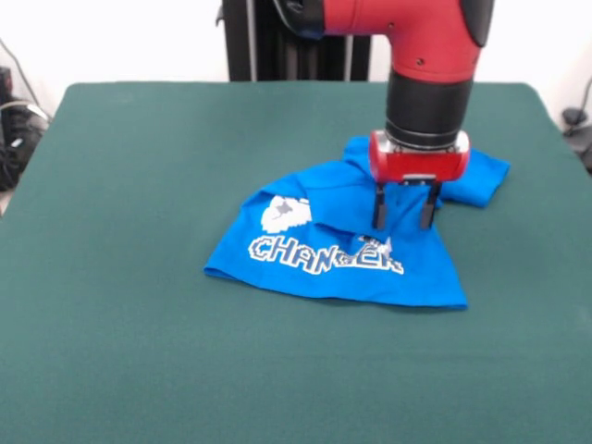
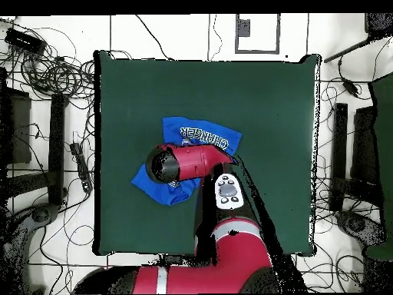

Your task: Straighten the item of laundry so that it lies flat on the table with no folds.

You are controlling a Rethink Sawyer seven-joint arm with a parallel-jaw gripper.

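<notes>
Looking across the green surface point(image 1: 139, 351), I see the blue T-shirt point(image 1: 324, 268) lying crumpled a little right of the middle, its lower part spread towards me with the white word "CHANGER" point(image 1: 324, 254) readable and a white printed patch point(image 1: 285, 214) showing on a fold above it. The rest of the shirt is bunched up behind, one sleeve point(image 1: 481, 180) sticking out to the right. My pincer point(image 1: 403, 208) hangs over the bunched part on the red and black arm point(image 1: 425, 65), its two dark fingers point(image 1: 378, 207) parted with blue cloth visible between them; I cannot tell whether the tips touch the fabric. From above, the arm covers the middle of the shirt point(image 2: 201, 135).
</notes>
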